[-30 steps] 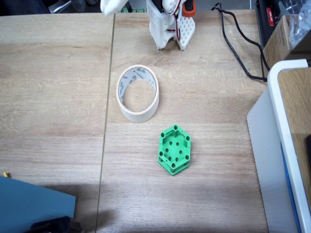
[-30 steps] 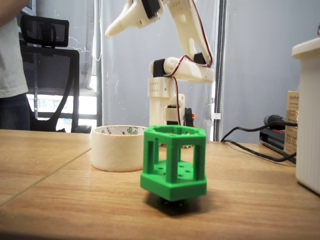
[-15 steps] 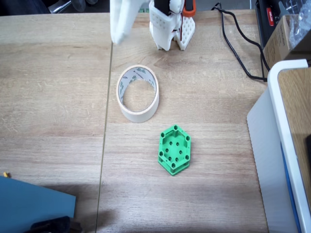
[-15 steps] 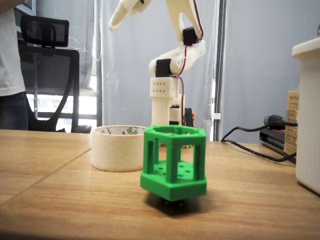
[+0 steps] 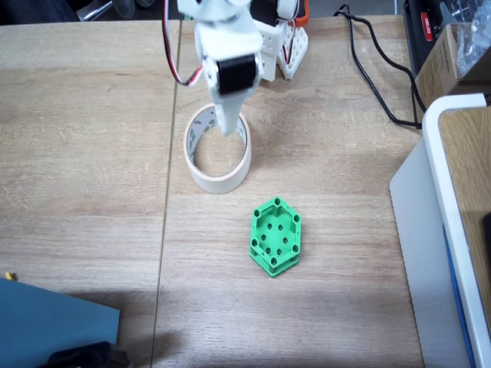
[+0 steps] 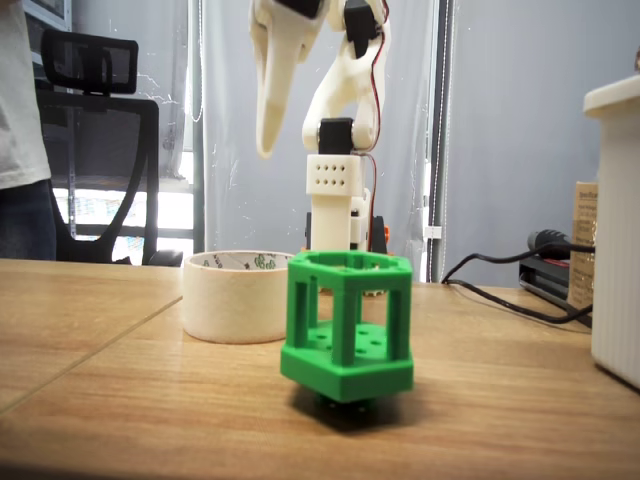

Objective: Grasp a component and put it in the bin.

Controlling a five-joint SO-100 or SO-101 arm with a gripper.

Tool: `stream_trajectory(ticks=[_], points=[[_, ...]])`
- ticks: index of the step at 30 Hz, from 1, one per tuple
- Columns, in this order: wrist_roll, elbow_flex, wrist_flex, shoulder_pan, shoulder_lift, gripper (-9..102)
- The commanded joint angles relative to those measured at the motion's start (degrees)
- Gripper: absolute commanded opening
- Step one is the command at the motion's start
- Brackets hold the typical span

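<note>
Wood desk (image 5: 92, 153), grey wall behind. Component (image 5: 275, 236) sits at 5 o'clock of the bin (image 5: 219, 148), untouched. My pincer (image 5: 227, 126) hangs over the bin, empty; its jaws are shut. Risk: descending here hits the tape, not the component. Half a second ago it pointed away, left of base.

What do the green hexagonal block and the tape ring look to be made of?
The green block looks like matte moulded or printed plastic: uniform bright colour, crisp posts and round holes. The tape ring looks like cream paper masking tape, dull outside, with green print on its inner side.
</note>
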Motion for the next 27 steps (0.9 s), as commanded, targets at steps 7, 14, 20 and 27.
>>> stream_trajectory(ticks=[7,14,20,27], points=[[4.3,-3.3,-0.6,-5.1,-6.2,0],[12.7,-9.1,-0.6,-7.3,-13.0,0],[19.1,-17.0,0.2,-9.2,-20.7,0],[19.3,-24.7,0.2,-10.9,-24.1,0]])
